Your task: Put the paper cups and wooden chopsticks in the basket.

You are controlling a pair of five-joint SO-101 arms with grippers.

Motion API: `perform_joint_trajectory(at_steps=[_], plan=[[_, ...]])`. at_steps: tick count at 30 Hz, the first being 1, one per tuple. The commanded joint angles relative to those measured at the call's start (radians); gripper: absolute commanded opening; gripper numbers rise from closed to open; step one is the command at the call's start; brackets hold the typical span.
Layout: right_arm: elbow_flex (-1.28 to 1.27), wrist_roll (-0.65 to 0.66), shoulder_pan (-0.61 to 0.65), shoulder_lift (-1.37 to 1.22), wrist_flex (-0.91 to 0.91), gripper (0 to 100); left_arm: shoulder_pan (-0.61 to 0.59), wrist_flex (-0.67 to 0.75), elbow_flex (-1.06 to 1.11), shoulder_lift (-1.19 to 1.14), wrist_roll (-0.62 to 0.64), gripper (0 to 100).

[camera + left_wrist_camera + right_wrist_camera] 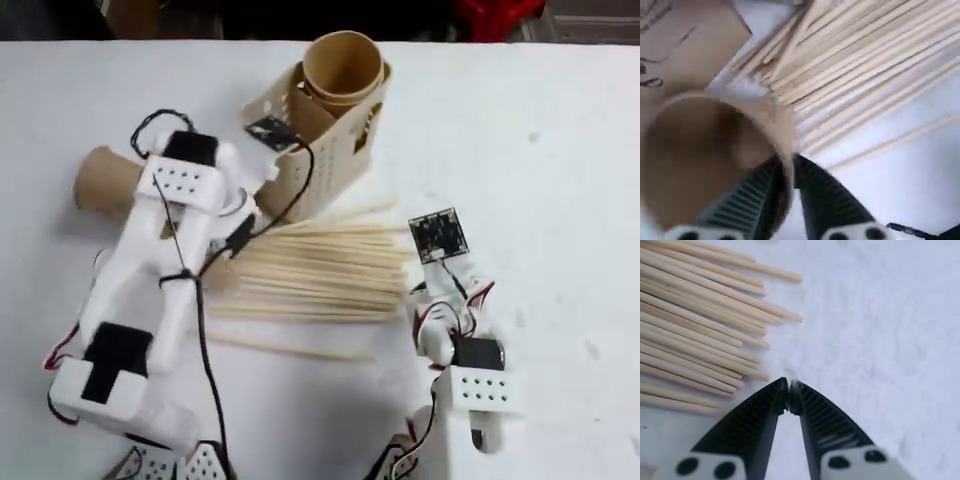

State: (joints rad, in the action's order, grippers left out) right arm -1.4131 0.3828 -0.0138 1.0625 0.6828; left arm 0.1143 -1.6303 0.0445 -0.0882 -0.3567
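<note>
A brown paper cup [700,160] stands open-mouthed at the near ends of the wooden chopsticks [865,60]. My left gripper [787,162] is shut on its rim, one finger inside and one outside. From above, the left gripper [235,238] sits at the left end of the chopstick pile [320,270]. A second paper cup [100,180] lies on its side at the far left. The beige perforated basket [335,160] leans at the back with a cup [342,62] in it. My right gripper [789,390] is shut and empty on the table by the chopstick tips [700,335]; it sits at the pile's right end [420,292].
One chopstick [290,348] lies apart in front of the pile. Bare white table [540,160] stretches to the right and back right. A brown printed surface [685,45] sits just beyond the held cup. Cables trail from both arms.
</note>
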Motion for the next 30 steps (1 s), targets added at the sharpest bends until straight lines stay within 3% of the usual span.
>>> perform_joint_trajectory(at_steps=[1, 10, 20, 24, 30], plan=[[0.003, 0.012, 0.007, 0.013, -0.016, 1.8, 0.018, -0.018, -0.014, 0.002, -0.051, 2], [0.000, 0.014, 0.007, 0.013, -0.036, 1.8, 0.018, -0.155, -0.043, 0.189, -0.054, 2], [0.000, 0.014, 0.007, 0.013, -0.036, 1.8, 0.018, -0.160, 0.041, 0.631, -0.054, 2], [0.000, 0.014, 0.007, 0.013, -0.036, 1.8, 0.018, -0.141, -0.043, 0.789, -0.054, 2], [0.000, 0.014, 0.007, 0.013, -0.036, 1.8, 0.105, 0.035, -0.262, 0.835, 0.000, 2]])
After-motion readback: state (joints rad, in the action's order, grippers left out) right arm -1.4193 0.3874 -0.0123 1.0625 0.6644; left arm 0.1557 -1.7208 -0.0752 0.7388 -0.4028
